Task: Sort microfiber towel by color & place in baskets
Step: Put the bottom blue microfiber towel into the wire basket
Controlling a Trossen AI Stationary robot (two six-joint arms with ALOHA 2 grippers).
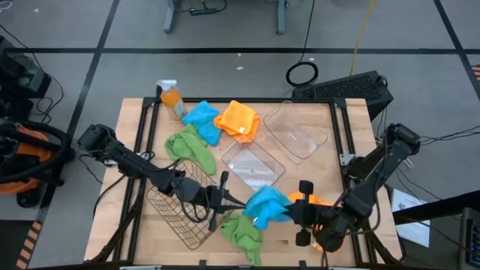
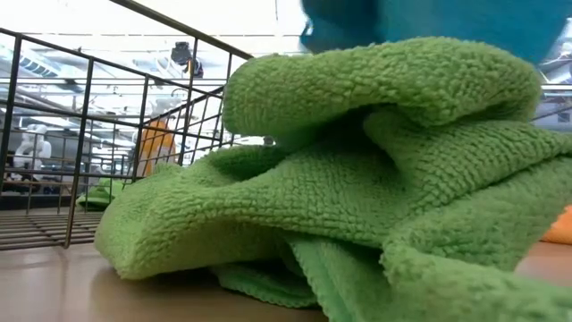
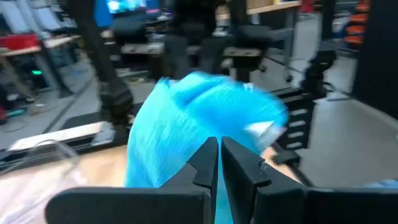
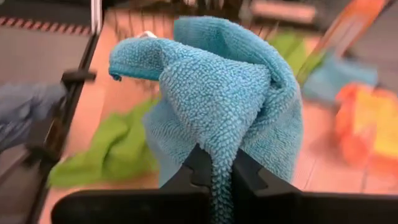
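Blue looped microfiber, nubbly and soft, bunches in a crumpled mound above the right gripper, whose two dark fingers are pinched tight on a narrow fold of this blue towel. The cloth rises from the pinch and flops over into a rounded hood, so its long axis runs roughly in line with the fingers.

Opposite it, the left gripper has its fingers drawn together with only a slit between them and nothing caught there; the held blue towel fills the space just ahead of its tips.

Below the lifted cloth and toward the table's near edge lies a green towel, thick and fuzzy, heaped in rolling folds. An orange towel peeks out just behind the right gripper.

Beside the left gripper, on its outer side, sits the dark wire-mesh basket, thin rods in an open rectangular grid. Just beyond the two grippers rests a clear plastic tub, and farther on toward the right a second clear tub, both smooth-walled with rounded corners. Bare wood shows between them.

Farther off toward the far edge lie another green towel, a second blue towel and a second orange towel, flat and squarish, touching each other. An orange spray bottle stands by the far corner.
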